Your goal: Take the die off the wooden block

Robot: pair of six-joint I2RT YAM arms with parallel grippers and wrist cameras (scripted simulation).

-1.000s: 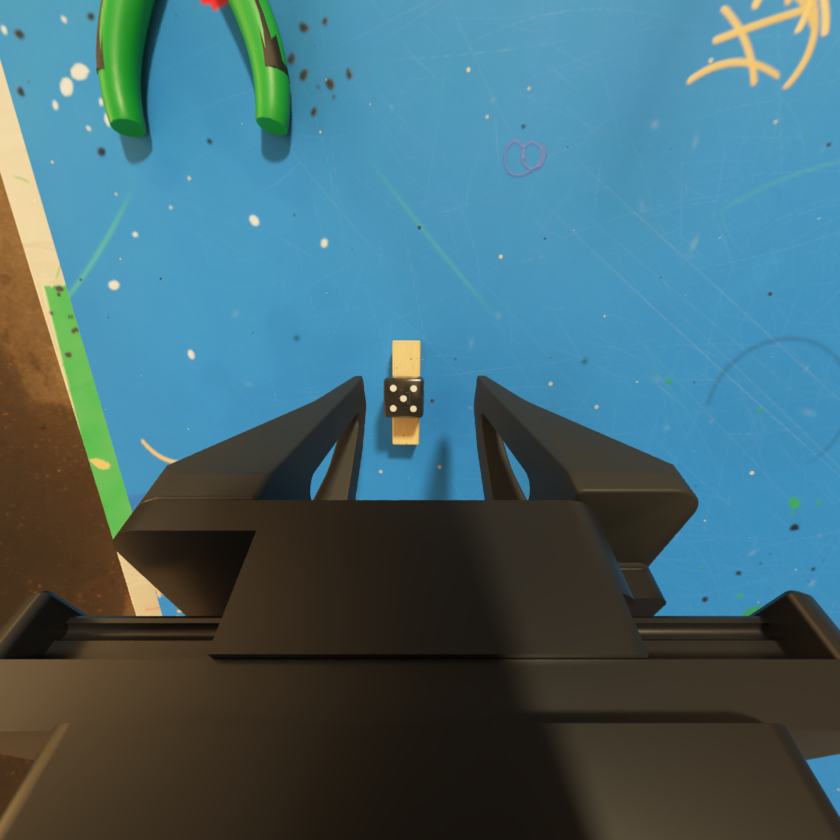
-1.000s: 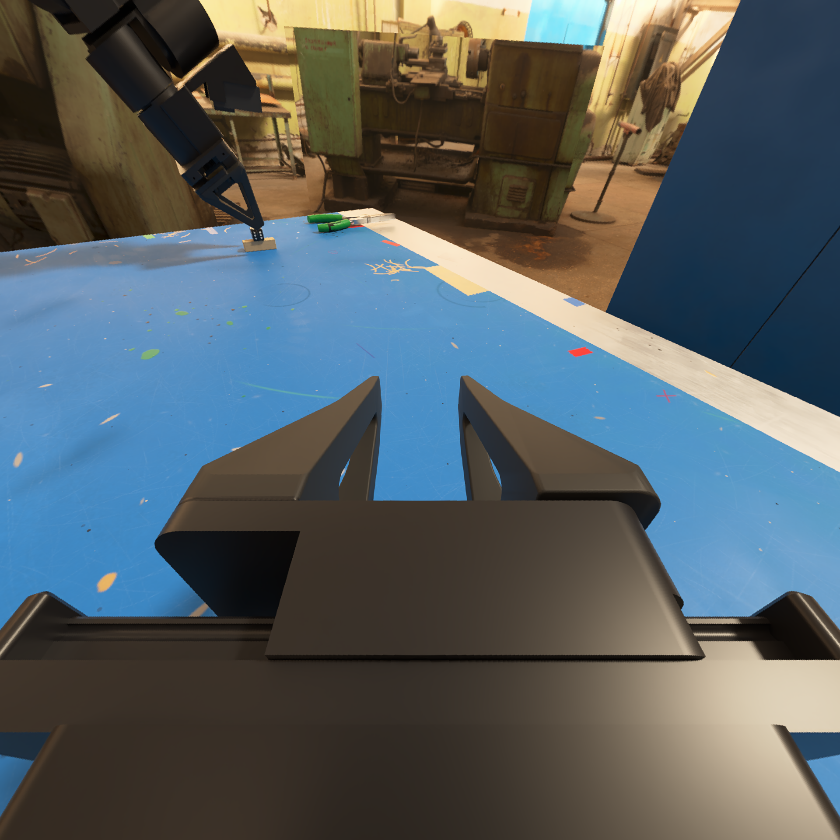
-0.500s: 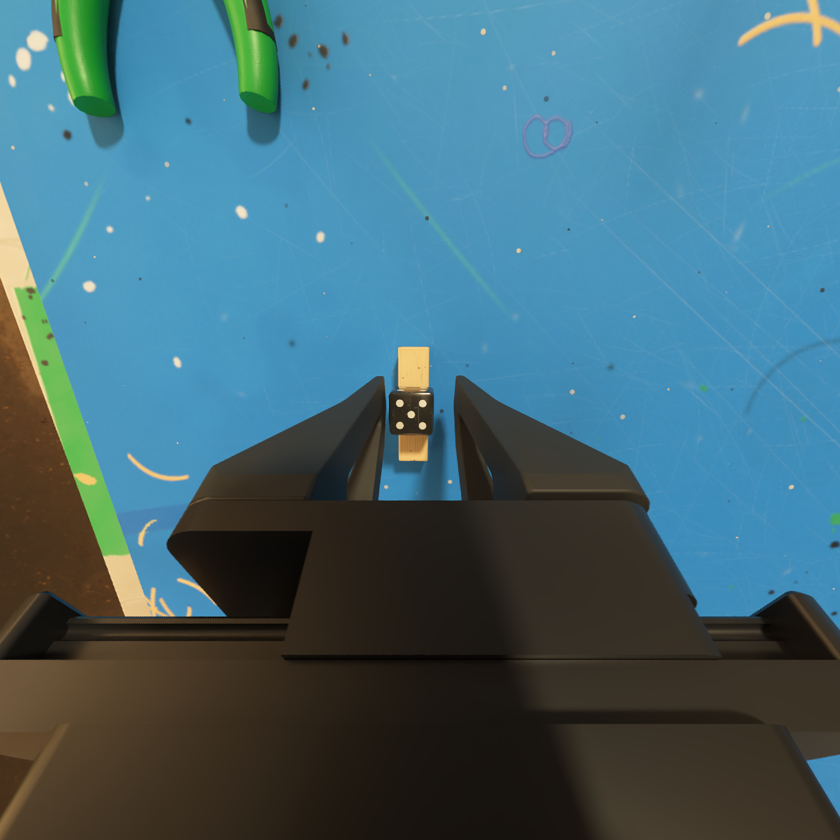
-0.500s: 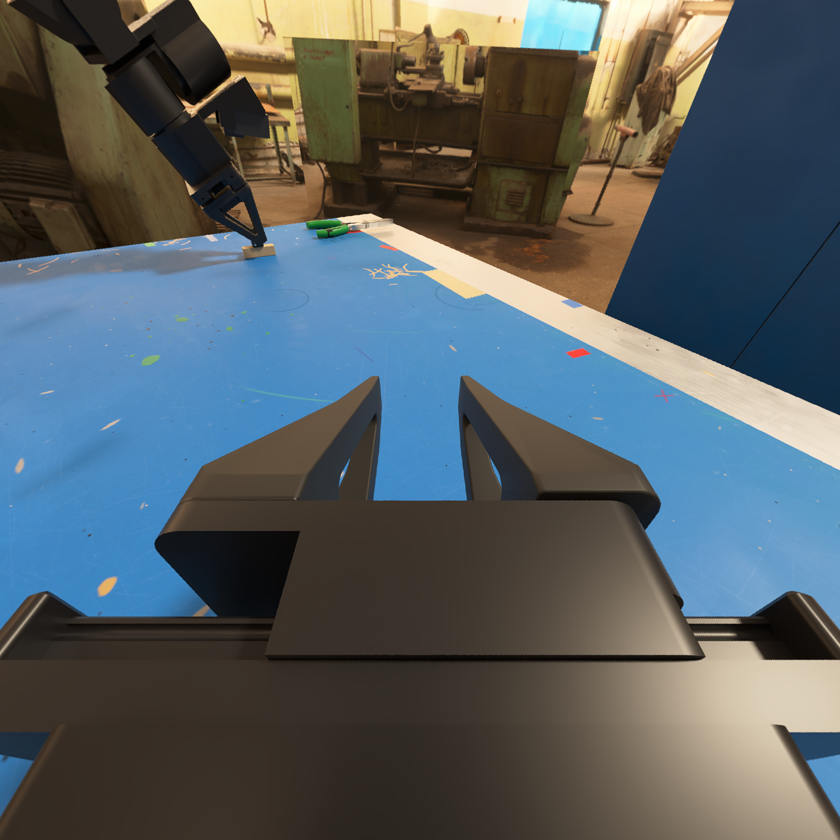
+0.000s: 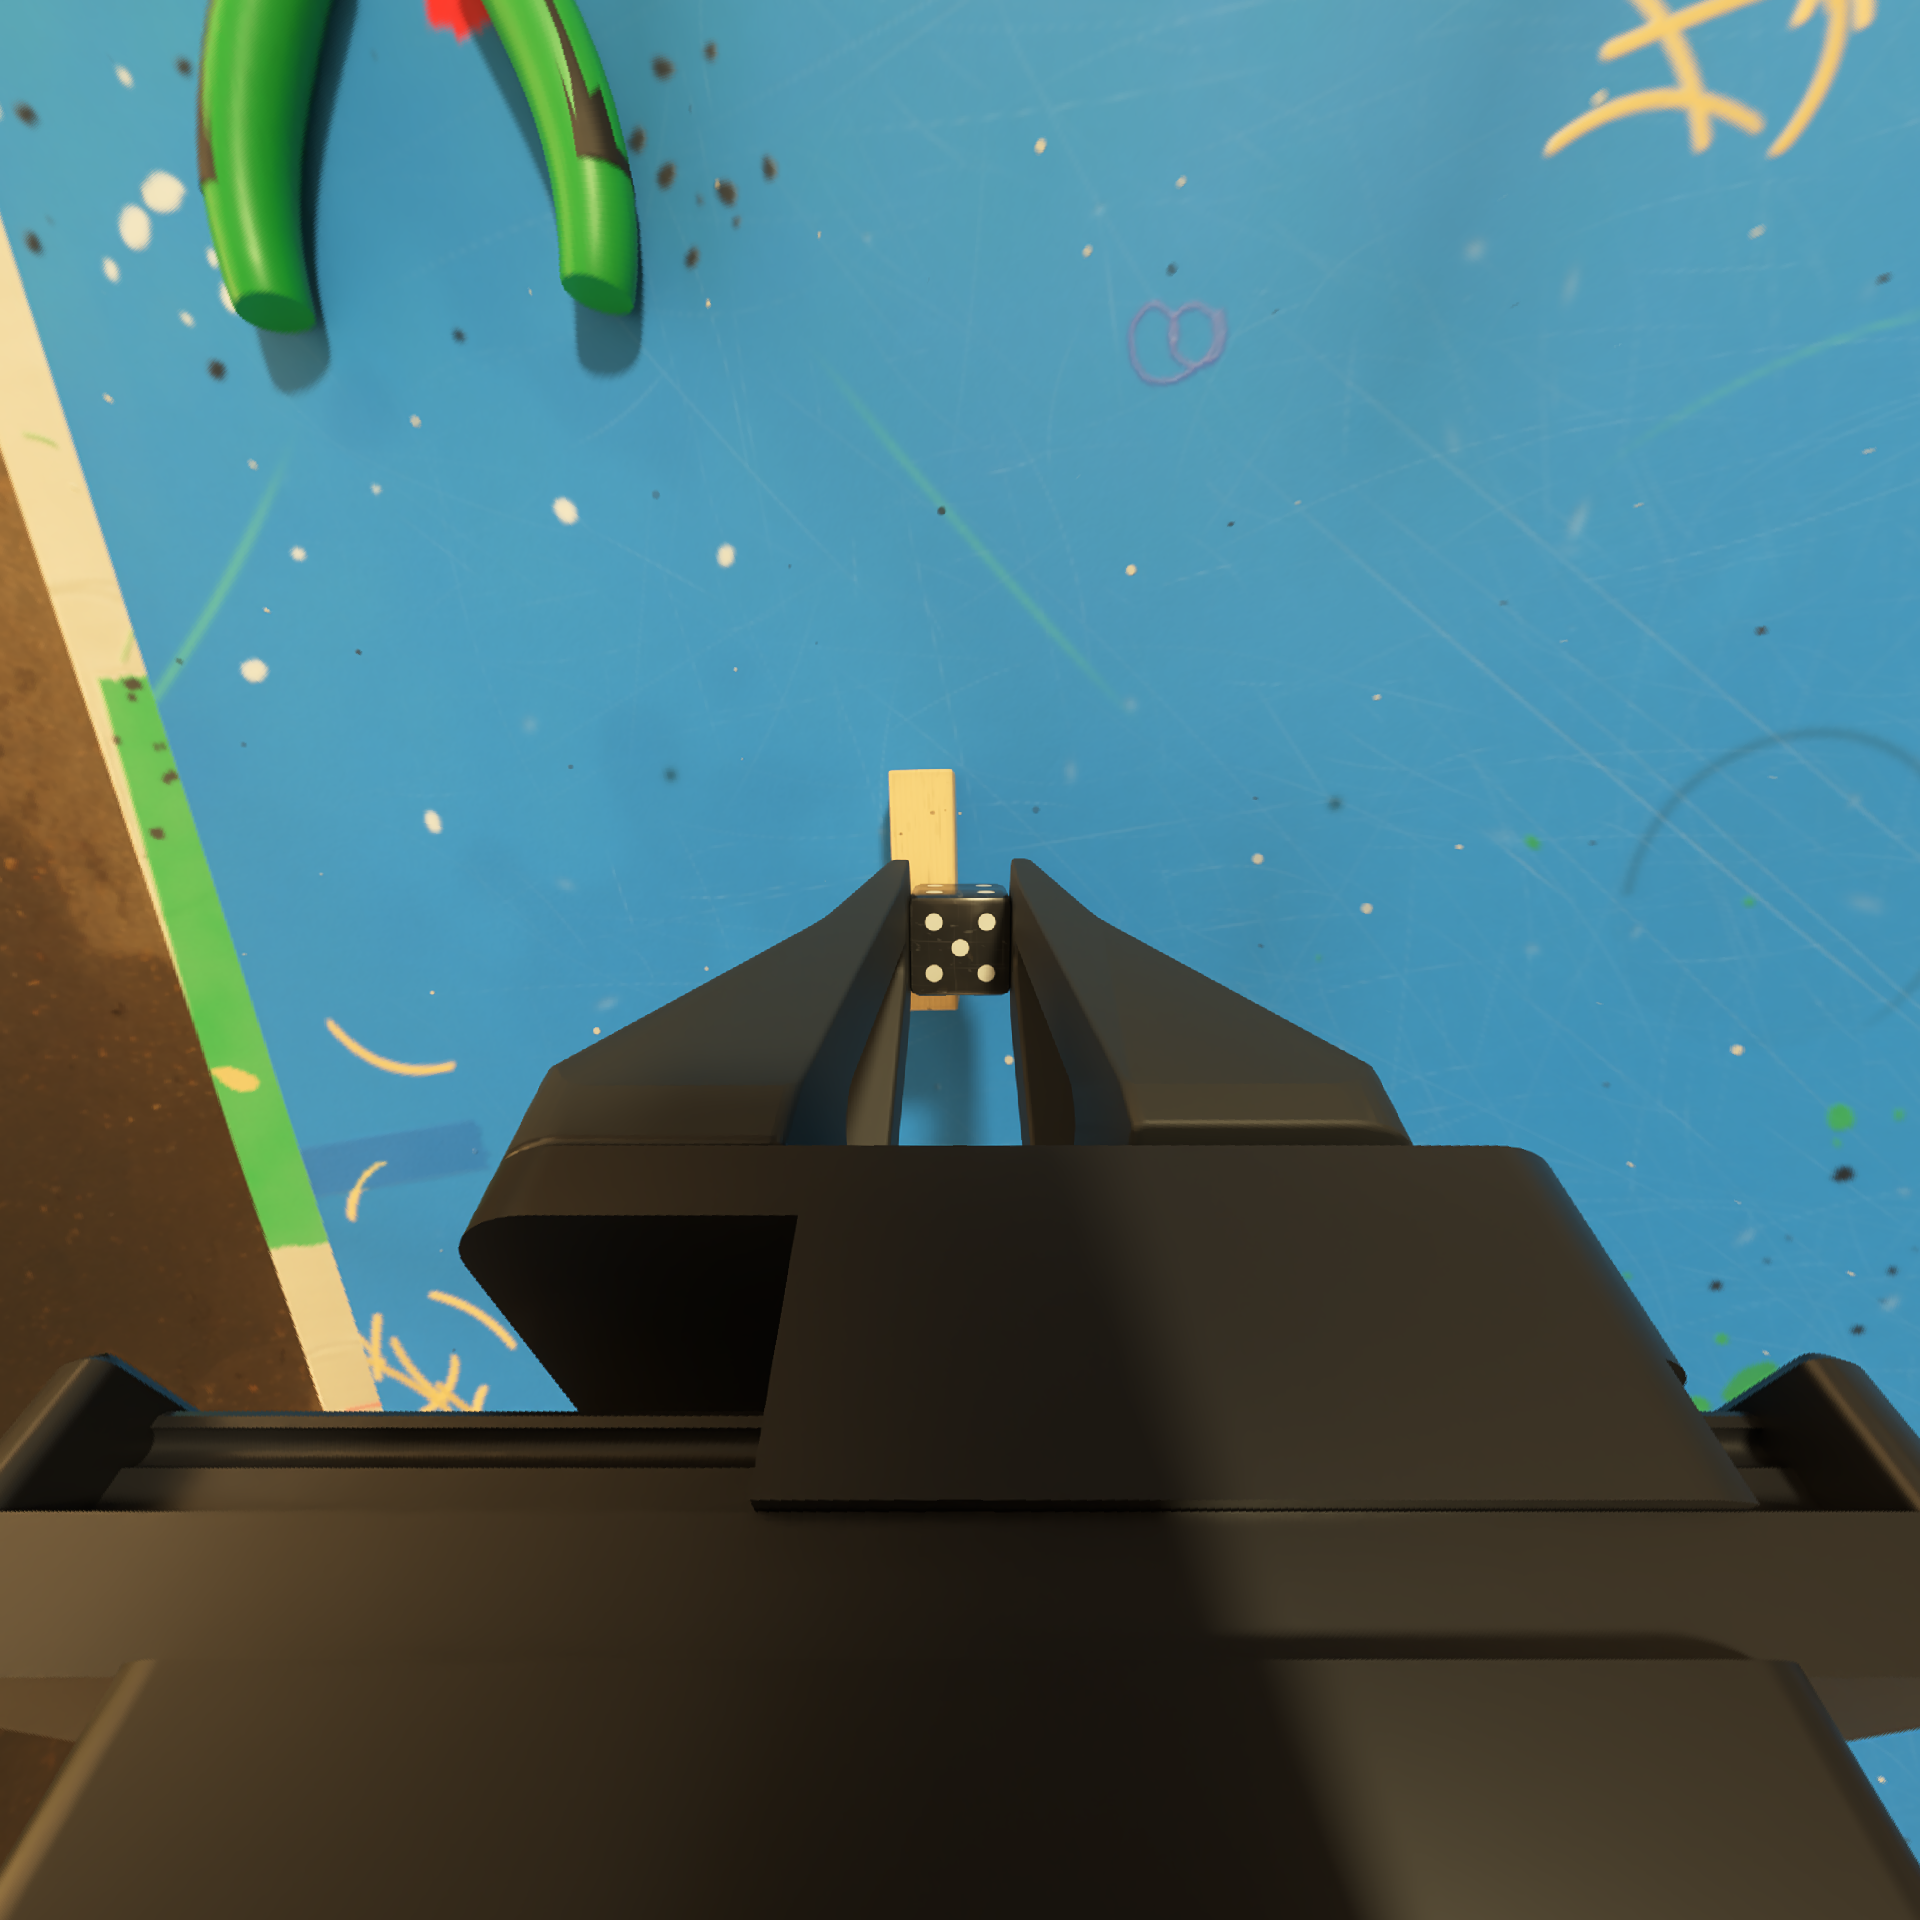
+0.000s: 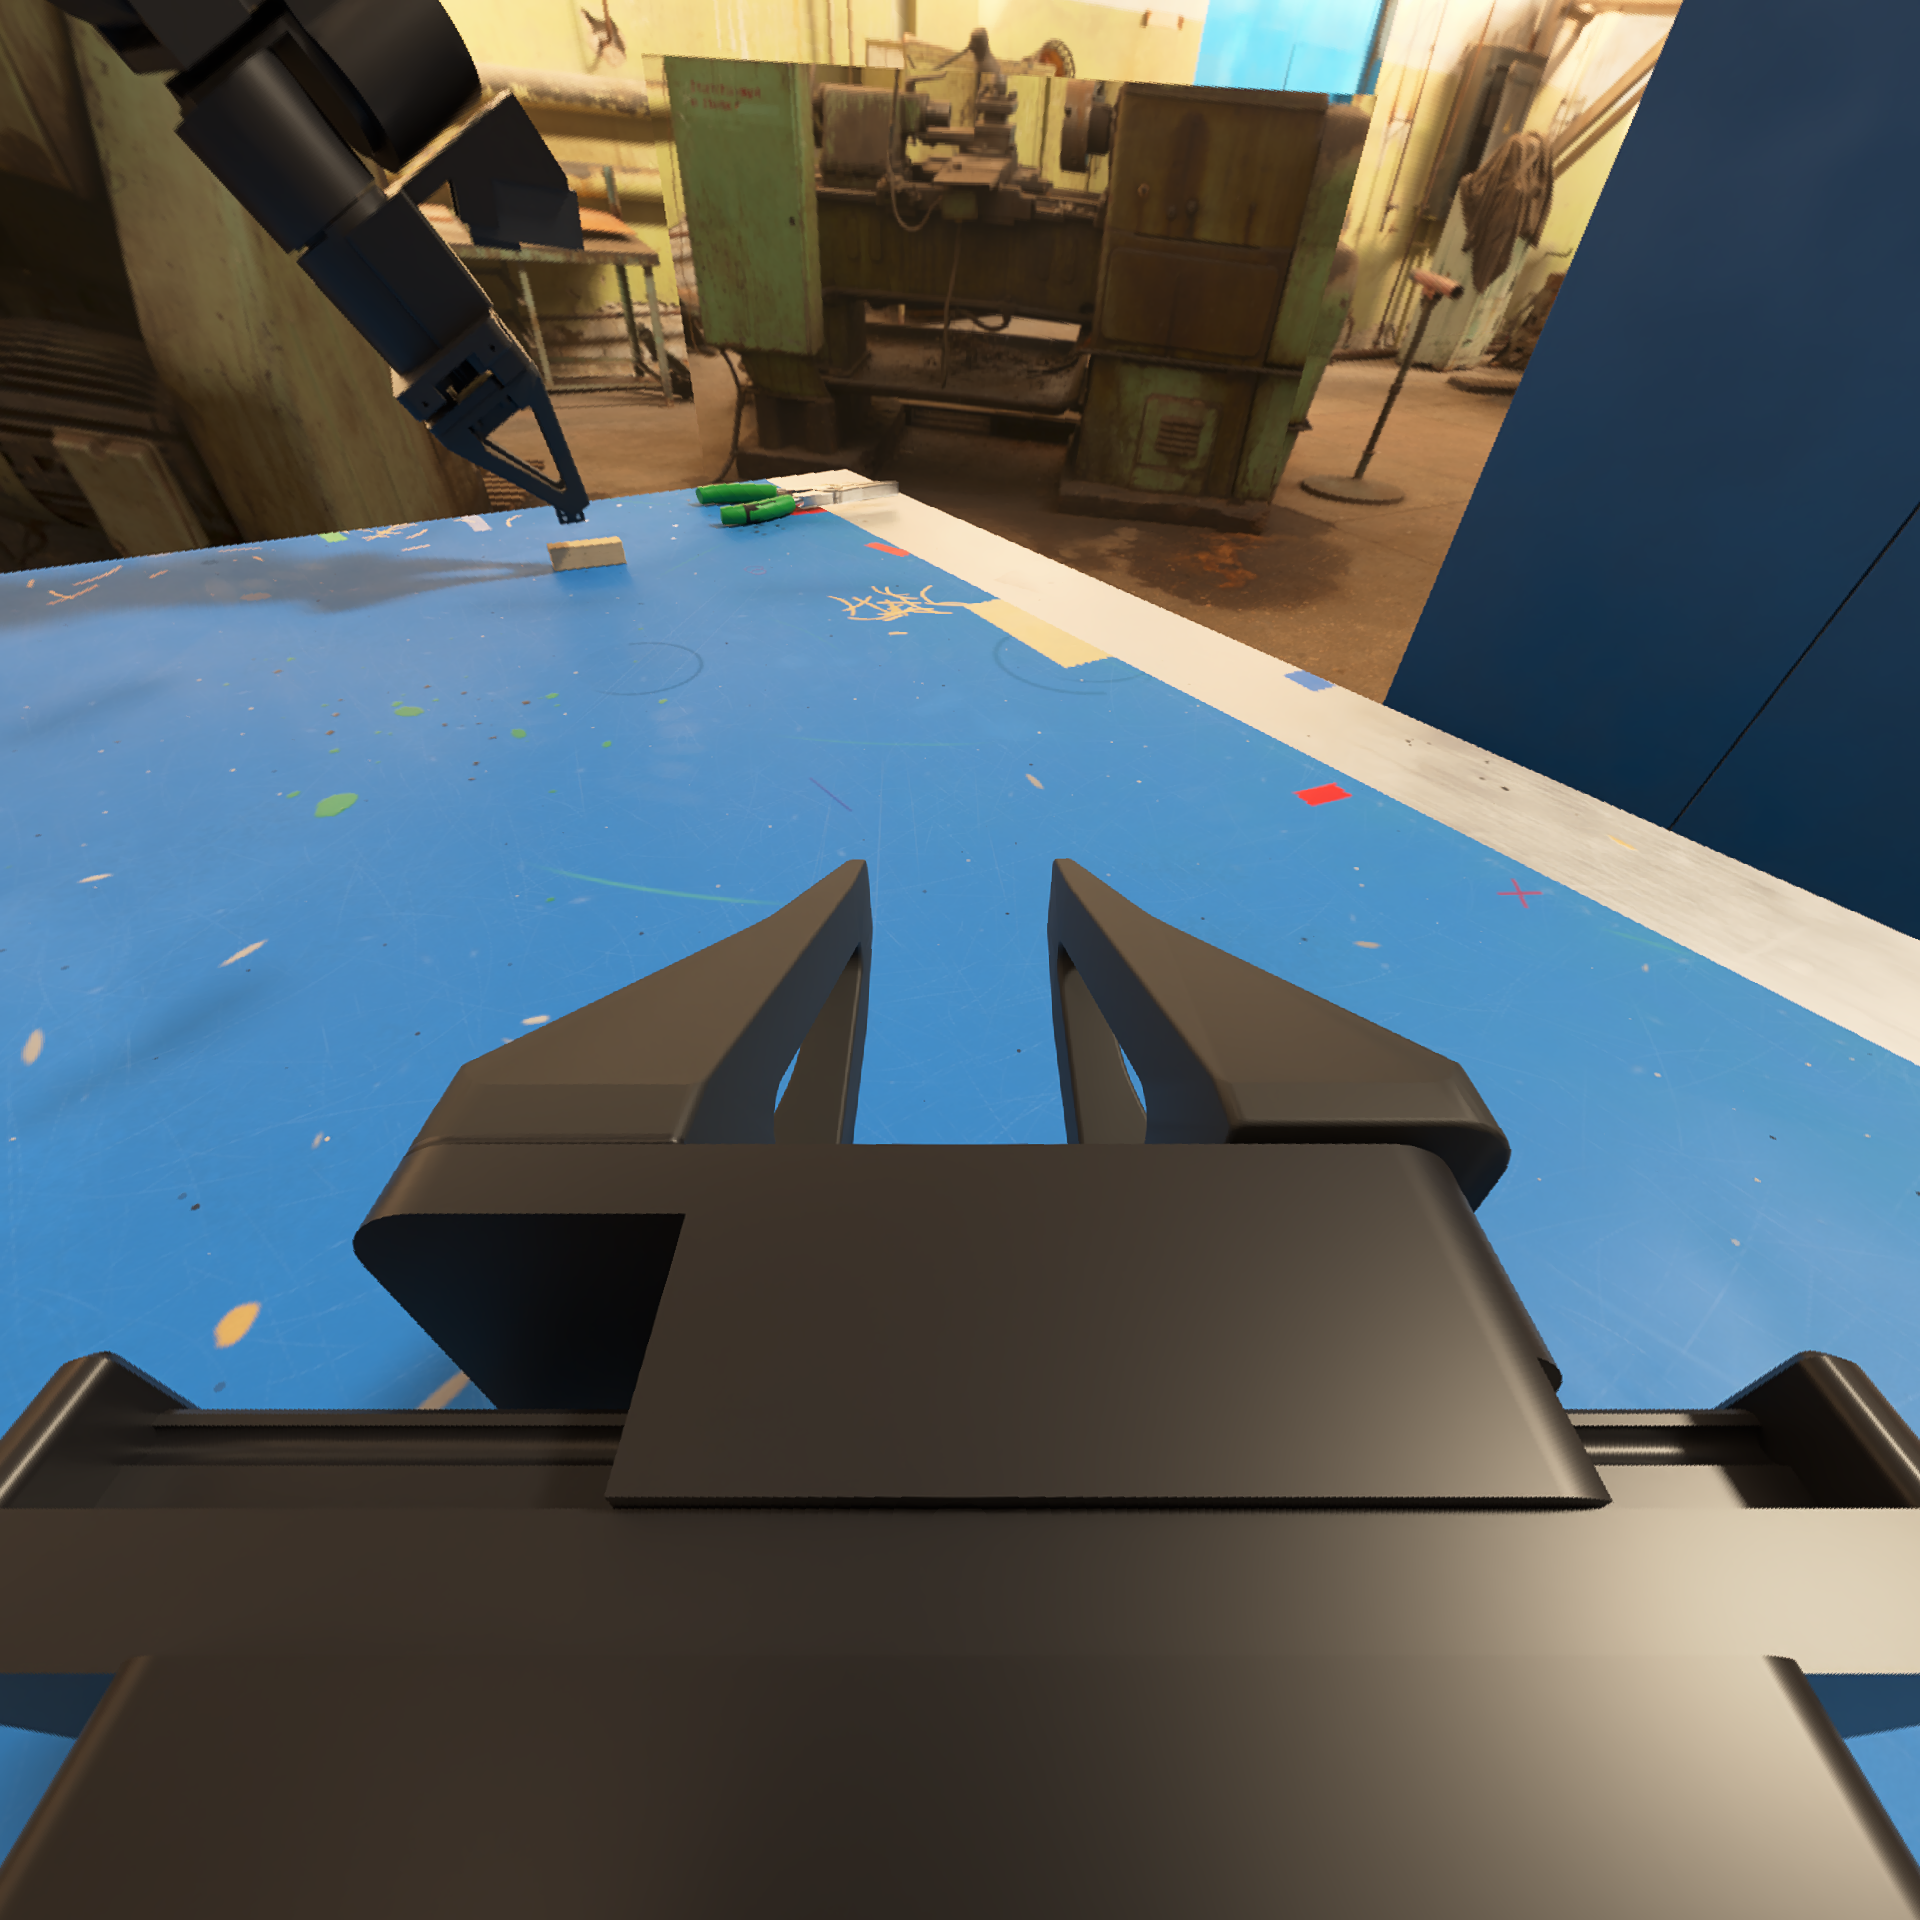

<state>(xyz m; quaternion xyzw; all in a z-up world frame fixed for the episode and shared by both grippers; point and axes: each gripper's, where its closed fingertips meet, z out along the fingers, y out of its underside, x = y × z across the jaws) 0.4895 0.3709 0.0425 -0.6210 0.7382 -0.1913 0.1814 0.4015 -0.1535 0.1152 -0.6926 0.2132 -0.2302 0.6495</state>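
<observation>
1. Left gripper point(image 5: 959, 883), a black two-finger claw, is clamped on the small black die with white pips point(image 5: 959, 948); each finger presses a side face of the die, and the five-pip face looks toward the wrist camera.
2. Pale rectangular wooden block point(image 5: 922, 826) lies flat on the scratched, paint-flecked blue tabletop point(image 5: 1351, 623). From the left wrist view it shows behind and below the die, part hidden by the left finger.
3. From the right wrist view the left gripper point(image 6: 570, 513) hangs above the wooden block point(image 6: 587, 552), with a gap visible between fingertips and block; the die is too small to make out there.
4. Right gripper point(image 6: 960, 883), likewise black, hovers over bare tabletop point(image 6: 520, 935) well apart from the block, its fingers spread with nothing between them.
5. Green-handled pliers point(image 5: 416, 156) lie near the table's far edge, beyond the block.
</observation>
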